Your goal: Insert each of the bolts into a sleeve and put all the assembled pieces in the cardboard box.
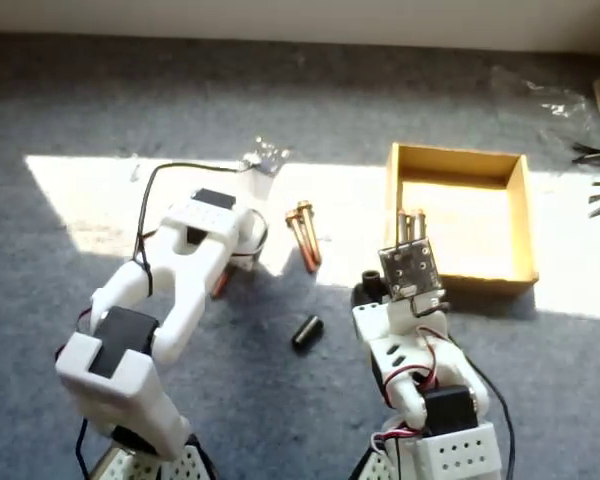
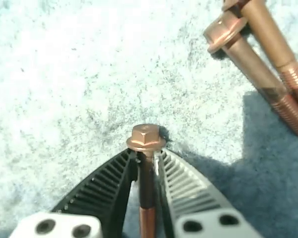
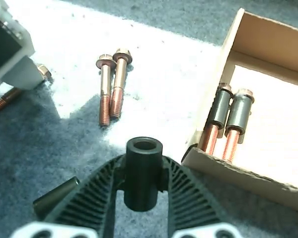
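My left tool [image 2: 146, 166] clamps a stiff, probably slick bolt [image 2: 145, 139] just under its head; my right tool [image 3: 144, 166] clamps a rigid sleeve [image 3: 144, 186] mid-body, box [image 1: 523, 220] at one o'clock.

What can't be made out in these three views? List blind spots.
1. High view: the held bolt in the left gripper is almost wholly hidden under that arm's wrist.
2. High view: the held sleeve in the right gripper is only partly visible beside its wrist.
3. Left wrist view: the held bolt's threaded end is cut off by the edge.
4. Right wrist view: the right gripper partly covers the loose sleeve; the cardboard box runs past the edge.
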Robot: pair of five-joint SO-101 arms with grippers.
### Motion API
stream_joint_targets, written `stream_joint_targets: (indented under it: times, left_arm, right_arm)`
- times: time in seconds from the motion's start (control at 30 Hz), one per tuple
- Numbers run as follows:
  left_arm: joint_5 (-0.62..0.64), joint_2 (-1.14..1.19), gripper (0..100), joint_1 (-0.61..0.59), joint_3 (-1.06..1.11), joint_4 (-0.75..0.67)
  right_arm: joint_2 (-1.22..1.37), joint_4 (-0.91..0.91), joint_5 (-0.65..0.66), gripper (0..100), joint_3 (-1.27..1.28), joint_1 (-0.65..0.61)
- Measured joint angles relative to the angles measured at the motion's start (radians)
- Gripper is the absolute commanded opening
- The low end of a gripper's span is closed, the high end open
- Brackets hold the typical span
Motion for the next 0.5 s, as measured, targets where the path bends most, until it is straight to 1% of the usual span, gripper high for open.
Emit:
stream_joint_targets:
  times: [0.27,0.4,0.5]
  left_arm:
    - [0.000,0.117,3,0.000,-0.184,0.167]
    - [0.000,0.157,3,0.000,-0.247,0.222]
    - [0.000,0.161,8,0.000,-0.259,0.233]
  right_arm:
    - [0.000,0.000,0.000,0.5,0.000,0.000]
    - [0.000,0.000,0.000,0.5,0.000,0.000]
    - [0.000,0.000,0.000,0.5,0.000,0.000]
